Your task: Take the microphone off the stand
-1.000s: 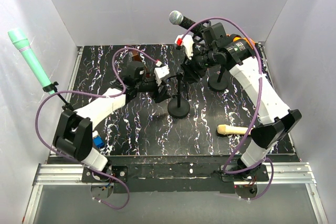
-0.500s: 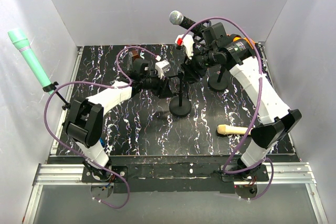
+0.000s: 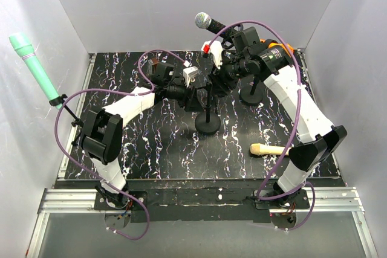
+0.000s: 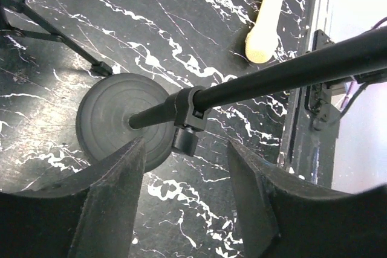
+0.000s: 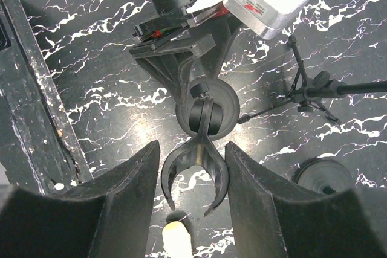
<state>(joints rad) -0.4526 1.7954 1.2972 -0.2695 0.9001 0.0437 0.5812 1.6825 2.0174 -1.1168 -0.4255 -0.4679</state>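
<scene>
Below the gap between the right gripper's [image 5: 192, 148] spread fingers, the cream microphone [image 5: 176, 237] lies on the black marbled table [image 3: 151, 149], off the empty black clip [image 5: 201, 150]; the left gripper's [image 4: 186, 146] fingers, likewise apart, open toward the black round-based stand's [image 4: 115, 119] pole.

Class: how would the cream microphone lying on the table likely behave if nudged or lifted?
The cream microphone lies loose on its side on the table and looks round, so a sideways nudge would probably roll it. Its head looks wider than its handle, so it may curve. It looks rigid and should lift without bending.
</scene>
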